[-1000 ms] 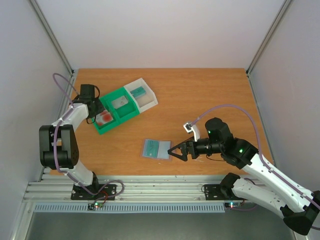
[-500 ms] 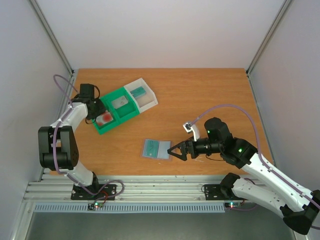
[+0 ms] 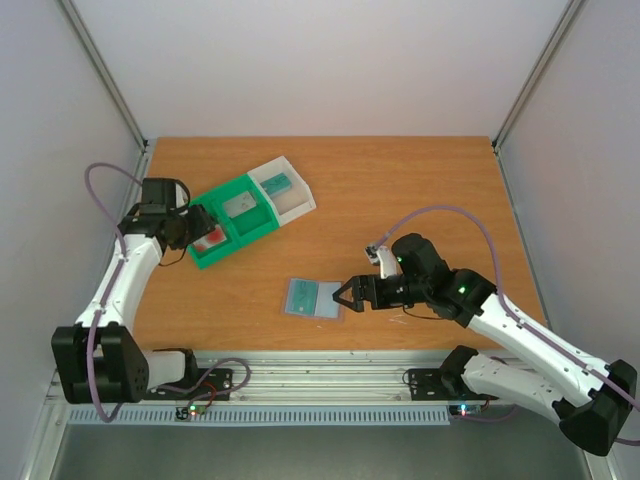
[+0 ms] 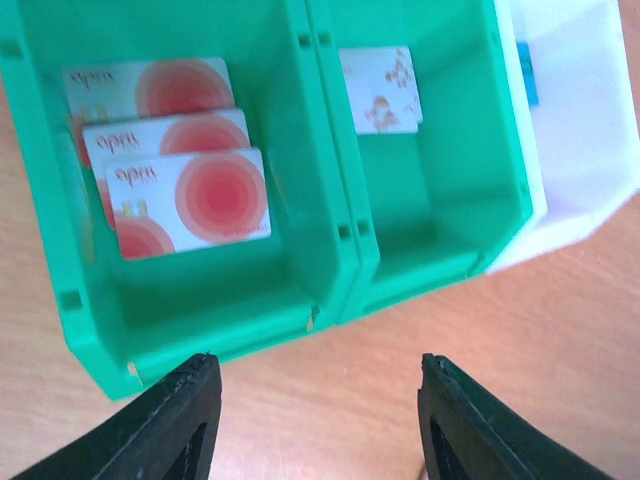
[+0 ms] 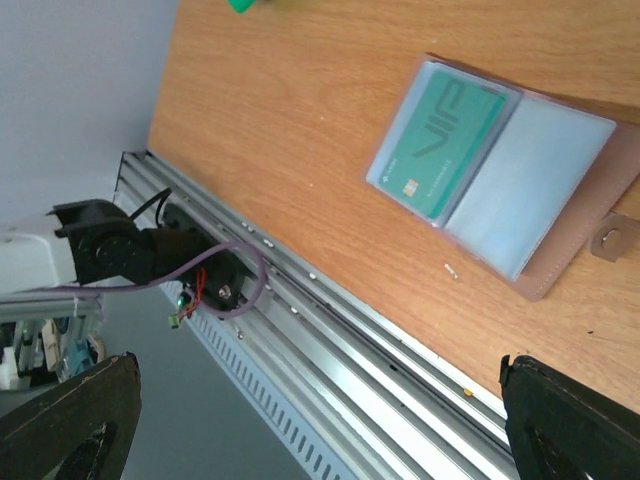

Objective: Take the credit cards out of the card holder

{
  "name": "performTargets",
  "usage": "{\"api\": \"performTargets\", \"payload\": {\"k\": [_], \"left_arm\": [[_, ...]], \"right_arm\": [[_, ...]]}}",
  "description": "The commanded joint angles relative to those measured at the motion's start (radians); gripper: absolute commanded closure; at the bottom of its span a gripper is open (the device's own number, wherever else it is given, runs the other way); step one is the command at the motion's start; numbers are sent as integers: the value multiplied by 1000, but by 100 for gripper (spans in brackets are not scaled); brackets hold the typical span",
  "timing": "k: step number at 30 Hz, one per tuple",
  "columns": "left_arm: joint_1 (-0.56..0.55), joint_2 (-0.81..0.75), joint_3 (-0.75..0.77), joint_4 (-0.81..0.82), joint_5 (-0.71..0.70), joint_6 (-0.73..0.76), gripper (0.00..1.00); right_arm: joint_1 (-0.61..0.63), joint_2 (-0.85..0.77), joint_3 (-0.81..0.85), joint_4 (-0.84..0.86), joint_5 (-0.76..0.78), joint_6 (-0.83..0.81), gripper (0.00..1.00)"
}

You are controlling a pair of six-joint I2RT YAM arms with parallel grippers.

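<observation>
Green tray (image 4: 335, 200) near table's (image 3: 400, 190) left edge, left gripper (image 4: 317, 375) spread above it, right gripper (image 5: 315, 365) spread beside card holder (image 5: 530, 190), not touching.

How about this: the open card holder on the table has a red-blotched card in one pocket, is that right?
No. The card in the open card holder on the table is greenish-teal, not red-blotched, as the right wrist view shows.

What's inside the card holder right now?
The card holder lies open on the table. One teal card marked VIP sits in one panel's clear pocket; the other panel looks empty. Whether another card lies beneath the teal one cannot be seen, since it covers that pocket.
</observation>
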Motion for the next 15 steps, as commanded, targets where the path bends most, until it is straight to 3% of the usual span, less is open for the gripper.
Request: {"api": "performTargets", "payload": {"k": [1, 4, 7, 15], "left_arm": [[-22, -67, -42, -81, 112, 38, 45], [-72, -108, -81, -87, 175, 38, 46], [-137, -135, -113, -93, 184, 23, 48], [-250, -145, -194, -11, 264, -18, 56]], "right_arm": [[0, 27, 8, -1, 56, 54, 1], [0, 68, -6, 26, 56, 75, 3], [0, 122, -18, 71, 27, 93, 12], [0, 228, -67, 229, 12, 152, 56]]}}
